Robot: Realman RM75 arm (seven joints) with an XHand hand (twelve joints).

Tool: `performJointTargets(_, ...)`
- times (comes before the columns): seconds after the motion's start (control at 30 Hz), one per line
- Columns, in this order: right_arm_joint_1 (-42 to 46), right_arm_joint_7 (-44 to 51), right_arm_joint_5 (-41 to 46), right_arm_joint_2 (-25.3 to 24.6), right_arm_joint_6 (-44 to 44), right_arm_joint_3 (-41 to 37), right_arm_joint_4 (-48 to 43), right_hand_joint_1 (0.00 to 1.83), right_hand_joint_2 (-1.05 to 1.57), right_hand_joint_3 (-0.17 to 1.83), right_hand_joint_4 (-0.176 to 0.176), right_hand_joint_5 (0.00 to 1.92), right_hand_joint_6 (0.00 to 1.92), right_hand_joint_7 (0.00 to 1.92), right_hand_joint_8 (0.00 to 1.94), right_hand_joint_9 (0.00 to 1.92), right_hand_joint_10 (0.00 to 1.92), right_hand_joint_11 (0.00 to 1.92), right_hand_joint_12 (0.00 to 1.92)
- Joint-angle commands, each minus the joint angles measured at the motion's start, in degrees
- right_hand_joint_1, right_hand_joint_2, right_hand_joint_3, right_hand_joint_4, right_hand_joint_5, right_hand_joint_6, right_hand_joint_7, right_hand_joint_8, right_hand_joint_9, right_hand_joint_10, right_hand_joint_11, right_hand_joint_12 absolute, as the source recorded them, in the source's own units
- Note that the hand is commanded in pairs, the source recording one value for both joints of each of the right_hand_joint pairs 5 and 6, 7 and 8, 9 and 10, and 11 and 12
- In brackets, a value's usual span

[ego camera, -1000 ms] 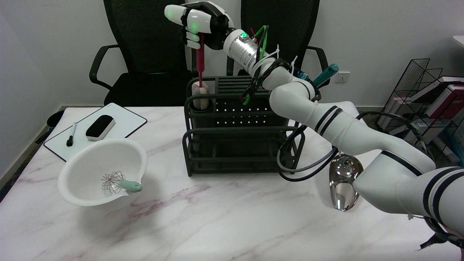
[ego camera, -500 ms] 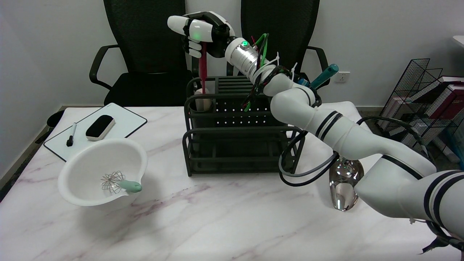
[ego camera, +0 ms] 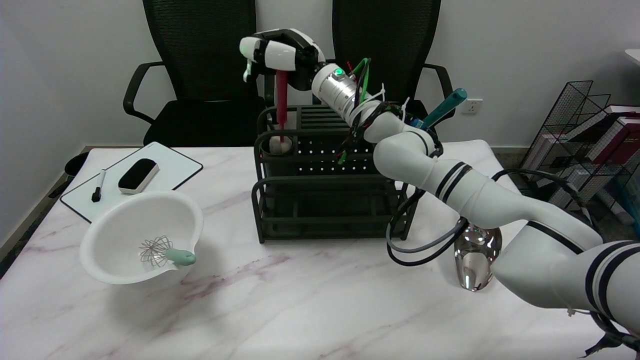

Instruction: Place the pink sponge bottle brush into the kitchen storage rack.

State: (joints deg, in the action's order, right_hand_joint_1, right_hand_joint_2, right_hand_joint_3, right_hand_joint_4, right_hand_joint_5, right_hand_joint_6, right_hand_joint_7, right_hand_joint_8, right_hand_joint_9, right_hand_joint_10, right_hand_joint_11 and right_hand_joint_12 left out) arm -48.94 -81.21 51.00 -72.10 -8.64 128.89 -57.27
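Having released the upright pink bottle brush (ego camera: pixel 281 100), the robot hand (ego camera: pixel 280 52) leaves its sponge inside the rack's (ego camera: pixel 325 200) rear-left corner.

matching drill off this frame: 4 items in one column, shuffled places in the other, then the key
Items:
1. whisk
2. marker
3. pink sponge bottle brush
4. shiny metal object

Places:
A. on the whiteboard, beside the eraser
B. upright under the open right hand, sponge end down in the storage rack at its left rear corner
C. in the white bowl
D. on the table, right of the rack, partly behind the arm

Pairs: 1-C, 2-A, 3-B, 4-D
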Motion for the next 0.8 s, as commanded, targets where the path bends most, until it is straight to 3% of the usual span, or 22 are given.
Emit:
performJointTargets(0.03,3.1,-0.1,-0.1,0.5,-3.3,-0.1,-1.4,1.25,0.28,1.14,0.000,0.81,0.81,1.12,1.12,1.10,1.10,1.00,1.00)
performJointTargets(0.13,3.8,0.3,-0.2,1.1,-5.4,-0.4,-2.6,1.25,0.24,1.02,0.000,0.50,0.50,0.99,0.99,0.98,0.98,0.96,0.96)
performJointTargets(0.2,4.3,0.4,-0.3,1.7,-6.8,-0.6,-3.6,1.26,0.20,1.06,0.000,0.44,0.44,0.98,0.98,0.94,0.94,0.96,0.96)
performJointTargets(0.4,6.4,1.1,-1.2,4.6,-13.1,-2.1,-7.9,1.26,0.16,1.12,0.000,0.47,0.47,1.00,1.00,0.86,0.86,0.97,0.97)
performJointTargets(0.63,15.2,4.9,-4.0,9.0,-14.7,-12.0,-18.6,1.22,0.35,1.04,0.000,0.54,0.54,1.06,1.06,0.90,0.90,0.98,0.98)
performJointTargets(0.7,19.3,6.5,-3.8,9.7,-14.8,-14.8,-21.9,1.21,0.43,1.00,0.000,0.59,0.59,1.08,1.08,0.97,0.97,1.00,1.00)
performJointTargets(0.8,24.9,8.6,-3.3,10.3,-14.8,-18.4,-27.2,1.14,0.62,0.86,0.000,0.84,0.84,1.23,1.23,1.31,1.31,1.12,1.12)
